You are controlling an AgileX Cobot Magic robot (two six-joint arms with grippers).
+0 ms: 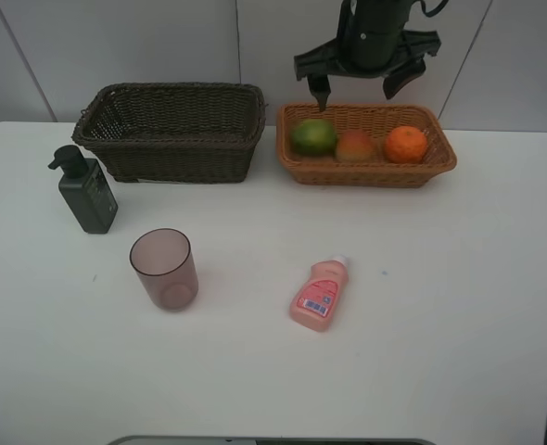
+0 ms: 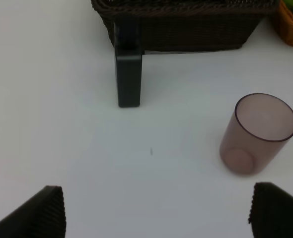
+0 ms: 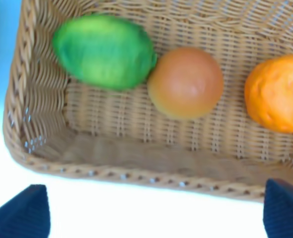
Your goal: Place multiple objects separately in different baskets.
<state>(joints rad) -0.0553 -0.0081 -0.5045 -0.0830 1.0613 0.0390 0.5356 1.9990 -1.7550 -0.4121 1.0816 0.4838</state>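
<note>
Tan basket rim [image 1: 371,167] beneath spread right hand [image 1: 355,97]; spread left hand [image 2: 159,213] over white table [image 1: 440,306].

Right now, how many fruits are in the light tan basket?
3, in a row: the green fruit at the end nearest the dark basket, the peach-red fruit in the middle, the orange at the other end. None seems hidden.

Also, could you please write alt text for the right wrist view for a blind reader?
Three fruits lie in a row in a light tan wicker basket: a green fruit touching a peach-red fruit, and an orange slightly apart. The right end effector is open above it, holding nothing.
</note>
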